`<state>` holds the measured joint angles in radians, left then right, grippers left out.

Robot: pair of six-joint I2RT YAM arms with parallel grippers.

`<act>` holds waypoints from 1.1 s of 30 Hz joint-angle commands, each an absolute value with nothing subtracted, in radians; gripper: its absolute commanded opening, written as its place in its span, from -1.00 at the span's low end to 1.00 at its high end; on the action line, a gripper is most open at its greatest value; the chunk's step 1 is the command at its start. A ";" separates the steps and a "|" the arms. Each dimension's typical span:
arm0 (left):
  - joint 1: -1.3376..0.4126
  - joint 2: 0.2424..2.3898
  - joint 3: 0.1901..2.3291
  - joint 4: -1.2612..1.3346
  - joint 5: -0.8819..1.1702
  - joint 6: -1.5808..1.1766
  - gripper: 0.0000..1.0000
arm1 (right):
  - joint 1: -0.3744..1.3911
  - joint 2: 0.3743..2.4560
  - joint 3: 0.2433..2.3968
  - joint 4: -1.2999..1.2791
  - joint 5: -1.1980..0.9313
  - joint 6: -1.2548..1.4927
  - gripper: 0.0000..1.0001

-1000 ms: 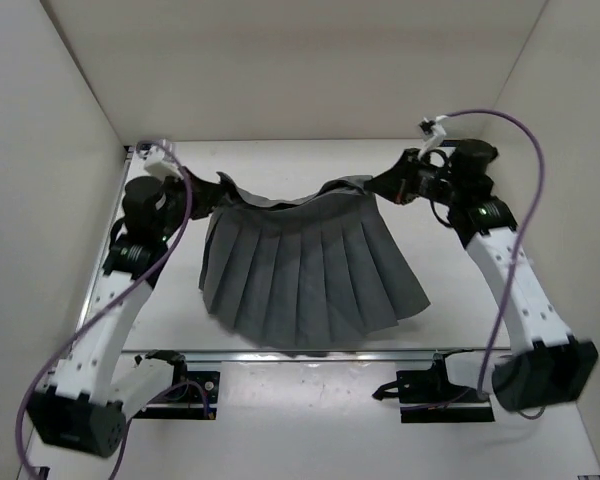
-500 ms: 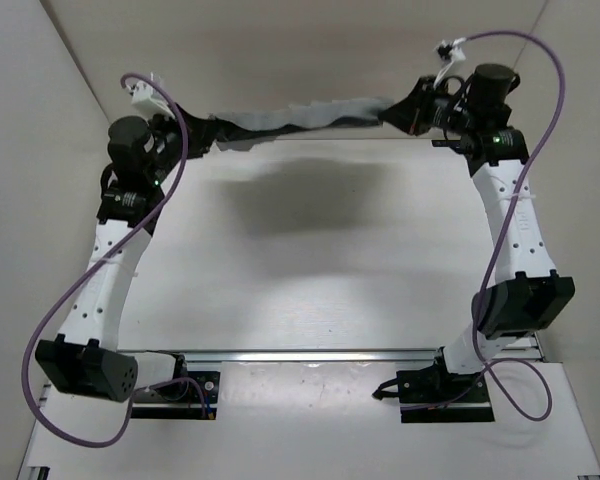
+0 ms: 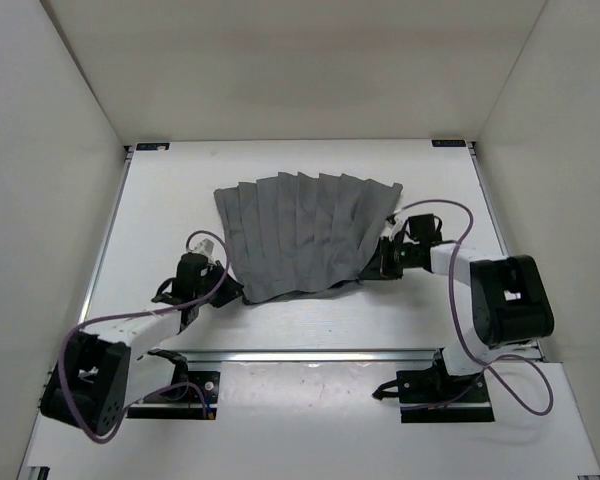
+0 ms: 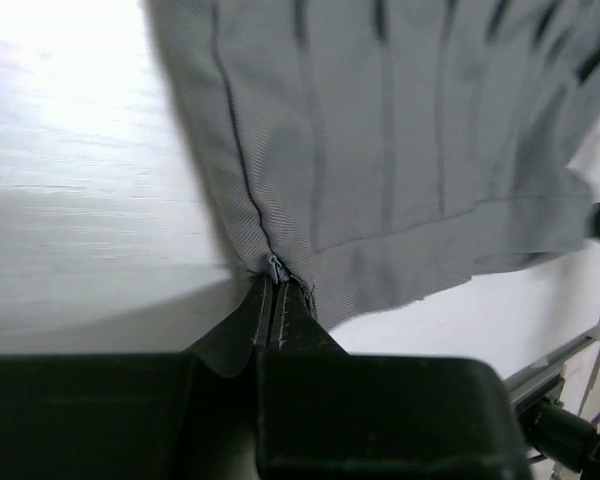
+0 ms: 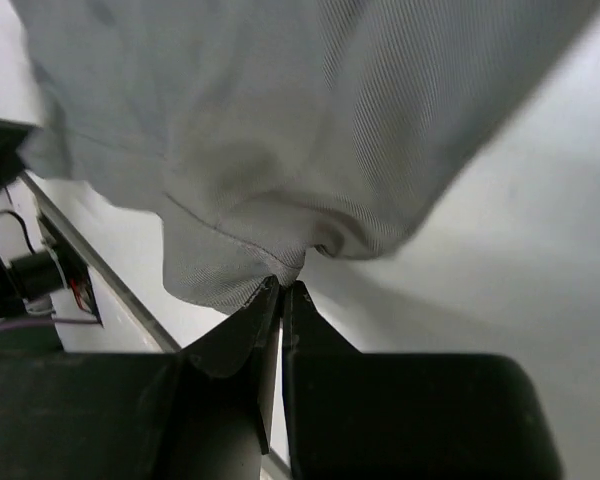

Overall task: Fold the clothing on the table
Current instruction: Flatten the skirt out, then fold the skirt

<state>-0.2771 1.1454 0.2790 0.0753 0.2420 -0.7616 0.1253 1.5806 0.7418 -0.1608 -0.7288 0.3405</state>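
Note:
The grey pleated clothing [image 3: 300, 230] lies spread flat on the white table [image 3: 160, 220], its wide edge toward the far side. My left gripper [image 3: 230, 293] sits low at the near-left corner, shut on the fabric beside a small zipper pull; in the left wrist view the clothing [image 4: 380, 150] fans away from the pinching left gripper [image 4: 276, 285]. My right gripper [image 3: 372, 263] is low at the near-right corner, shut on a bunched fold of the edge. The right wrist view shows the clothing [image 5: 280, 120] puckered above the right gripper [image 5: 283, 290].
A metal rail [image 3: 310, 353] runs along the table's near edge, just behind both arms. White walls enclose the left, right and far sides. Purple cables [image 3: 130, 320] loop from each arm. Small dark corner marks [image 3: 152, 147] sit at the far corners.
Both arms swung the clothing up and toward the far side, then came down and back toward the near edge. The clothing now lies flat on the table instead of hanging between the grippers.

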 commanded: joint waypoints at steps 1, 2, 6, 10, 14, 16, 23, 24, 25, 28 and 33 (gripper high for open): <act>-0.322 1.065 0.273 0.151 0.192 -0.798 -1.00 | 0.135 1.456 0.654 -0.008 -0.687 0.388 -1.00; -0.318 1.037 0.262 0.112 0.183 -0.793 -1.00 | 0.143 1.436 0.634 -0.020 -0.667 0.400 -1.00; -0.314 0.869 0.209 0.000 0.134 -0.795 -1.00 | 0.184 1.332 0.513 -0.035 -0.606 0.474 -1.00; -0.305 0.678 0.147 -0.104 0.086 -0.837 -1.00 | 0.160 1.203 0.424 -0.041 -0.619 0.540 -1.00; -0.322 0.640 0.152 -0.164 0.126 -0.833 -1.00 | 0.124 1.125 0.391 -0.131 -0.637 0.519 -1.00; -0.348 0.617 0.159 -0.210 0.144 -0.834 -1.00 | 0.133 1.050 0.377 -0.164 -0.634 0.515 -1.00; -0.350 0.355 0.141 -0.391 0.138 -0.885 -1.00 | 0.124 0.798 0.314 -0.313 -0.646 0.542 -1.00; -0.341 0.330 0.152 -0.397 0.141 -0.881 -1.00 | 0.127 0.763 0.316 -0.351 -0.656 0.541 -1.00; -0.344 0.322 0.156 -0.414 0.159 -0.884 -1.00 | 0.132 0.738 0.328 -0.359 -0.666 0.538 -0.99; -0.359 0.333 0.205 -0.442 0.173 -0.871 -1.00 | 0.170 0.707 0.385 -0.411 -0.663 0.554 -1.00; -0.327 0.447 0.371 -0.375 0.205 -0.844 -1.00 | 0.095 0.747 0.517 -0.436 -0.721 0.522 -0.98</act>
<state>-0.3500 0.3885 0.2489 -0.4316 0.1749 -0.8692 0.1505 0.7319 0.4149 -0.4438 -0.6712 0.5369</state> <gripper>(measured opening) 0.028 0.010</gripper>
